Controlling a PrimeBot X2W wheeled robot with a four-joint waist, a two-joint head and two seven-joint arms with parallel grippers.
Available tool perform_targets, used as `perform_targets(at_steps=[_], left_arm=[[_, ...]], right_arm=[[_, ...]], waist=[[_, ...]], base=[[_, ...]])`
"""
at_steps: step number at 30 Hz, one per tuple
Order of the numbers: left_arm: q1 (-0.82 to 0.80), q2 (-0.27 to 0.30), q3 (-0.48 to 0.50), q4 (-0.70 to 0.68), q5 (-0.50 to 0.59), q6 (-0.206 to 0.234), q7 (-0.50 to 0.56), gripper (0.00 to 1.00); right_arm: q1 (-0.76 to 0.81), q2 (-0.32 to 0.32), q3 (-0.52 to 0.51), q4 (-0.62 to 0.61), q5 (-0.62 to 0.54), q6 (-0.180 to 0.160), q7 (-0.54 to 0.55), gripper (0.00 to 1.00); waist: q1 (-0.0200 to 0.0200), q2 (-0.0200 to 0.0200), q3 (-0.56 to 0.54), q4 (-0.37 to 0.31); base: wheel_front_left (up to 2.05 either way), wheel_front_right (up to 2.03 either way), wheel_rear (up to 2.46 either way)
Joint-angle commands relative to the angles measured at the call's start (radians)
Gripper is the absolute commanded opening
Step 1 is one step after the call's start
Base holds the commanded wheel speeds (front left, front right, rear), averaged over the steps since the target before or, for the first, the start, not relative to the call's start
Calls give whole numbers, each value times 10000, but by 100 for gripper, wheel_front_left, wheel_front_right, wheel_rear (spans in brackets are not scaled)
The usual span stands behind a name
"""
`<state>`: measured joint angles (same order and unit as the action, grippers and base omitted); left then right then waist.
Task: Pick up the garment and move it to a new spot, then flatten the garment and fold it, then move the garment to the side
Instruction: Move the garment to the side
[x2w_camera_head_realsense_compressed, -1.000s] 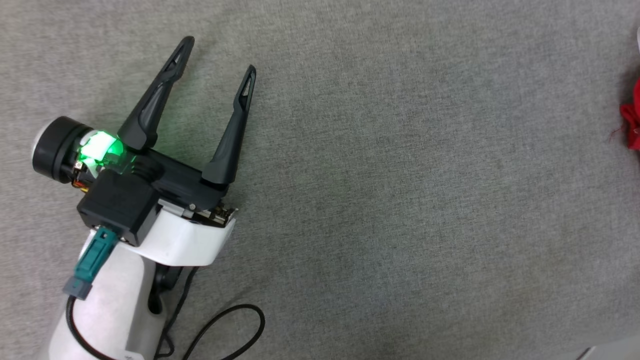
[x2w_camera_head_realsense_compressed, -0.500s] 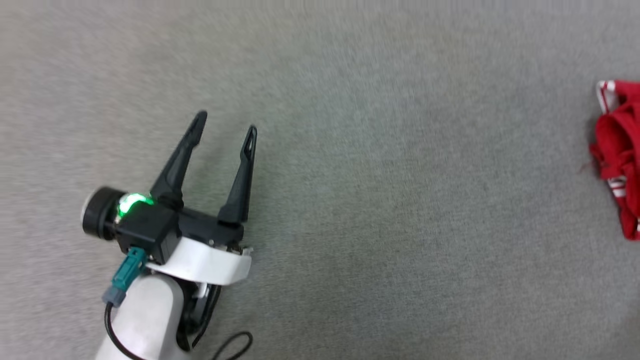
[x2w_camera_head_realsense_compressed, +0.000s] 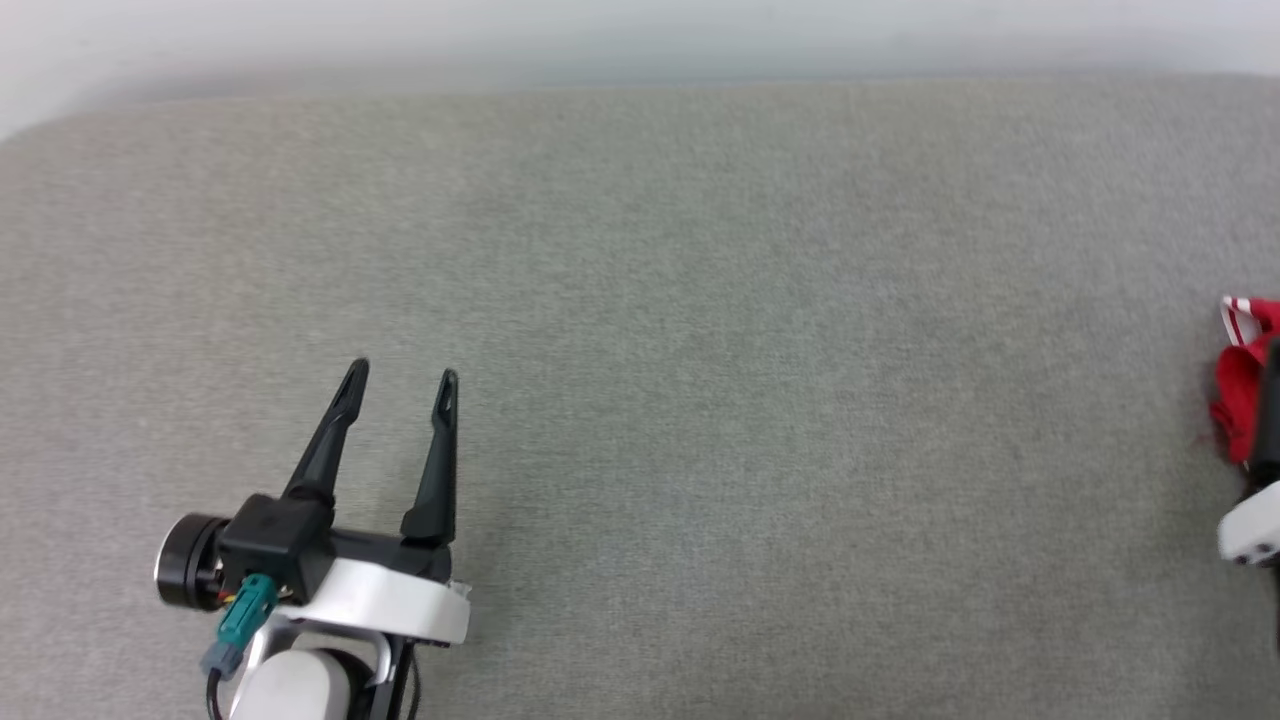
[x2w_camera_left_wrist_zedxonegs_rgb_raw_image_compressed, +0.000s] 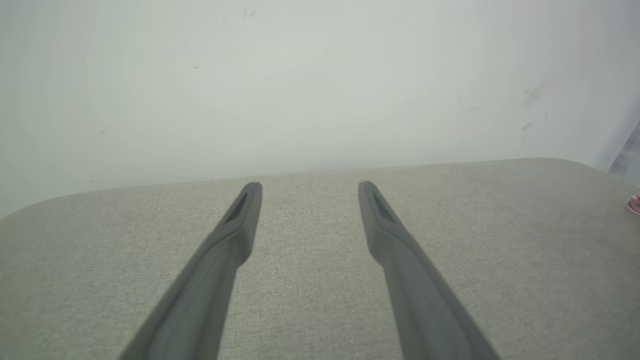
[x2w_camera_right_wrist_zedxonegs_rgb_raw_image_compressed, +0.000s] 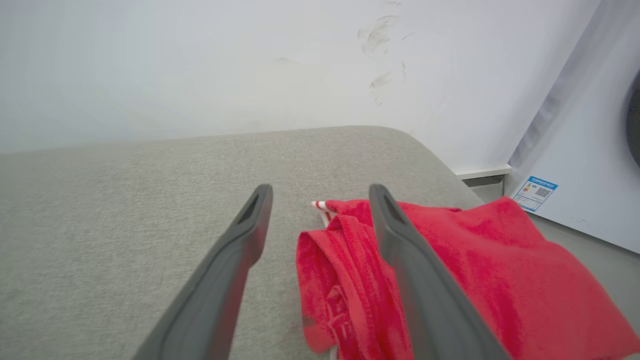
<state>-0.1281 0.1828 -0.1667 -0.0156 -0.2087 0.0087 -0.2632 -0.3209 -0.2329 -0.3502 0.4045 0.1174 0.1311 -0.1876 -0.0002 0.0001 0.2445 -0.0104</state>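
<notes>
Head cam looks steeply down on the flat grey woven-fabric surface (x2w_camera_head_realsense_compressed: 700, 350); both wrist cams sit low over it, close, facing the plain white wall (x2w_camera_left_wrist_zedxonegs_rgb_raw_image_compressed: 300, 75) all 3 views share.

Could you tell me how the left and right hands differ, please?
The left hand has bare grey surface between its fingers; the right hand has the crumpled red garment there. The left hand is far from the garment; the right hand is at it. Both are open, empty.

I can't read anything. Small blue-and-white sticker (x2w_camera_right_wrist_zedxonegs_rgb_raw_image_compressed: 535, 194) with a QR-style square, on the white appliance panel (x2w_camera_right_wrist_zedxonegs_rgb_raw_image_compressed: 580, 150): print too small. Faint marks on the crumpled red jersey garment (x2w_camera_right_wrist_zedxonegs_rgb_raw_image_compressed: 500, 280): illegible.
</notes>
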Motion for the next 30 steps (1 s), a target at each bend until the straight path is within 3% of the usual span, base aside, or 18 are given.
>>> perform_targets(at_steps=[1, 11, 21, 30], left_arm=[[144, 42, 53, 40, -27, 24, -17, 100], [741, 173, 515, 261, -43, 8, -16, 100], [1310, 90, 399, 710, -50, -39, -18, 100], [1596, 31, 324, 926, -110, -5, -18, 100]], right_arm=[[221, 147, 51, -182, -75, -8, -20, 100], [1702, 1533, 1056, -2703, -358, -8, 586, 100], [3593, 1833, 1773, -4800, -219, -8, 1555, 100], [4670, 1835, 2145, -5875, 117, -8, 2164, 100]], waist=[[2, -1, -343, 305], [2, -1, -1223, 795], [2, -1, -2208, 783], [2, -1, -2568, 676]], base=[[0, 0, 0], [0, 0, 0], [0, 0, 0], [0, 0, 0]])
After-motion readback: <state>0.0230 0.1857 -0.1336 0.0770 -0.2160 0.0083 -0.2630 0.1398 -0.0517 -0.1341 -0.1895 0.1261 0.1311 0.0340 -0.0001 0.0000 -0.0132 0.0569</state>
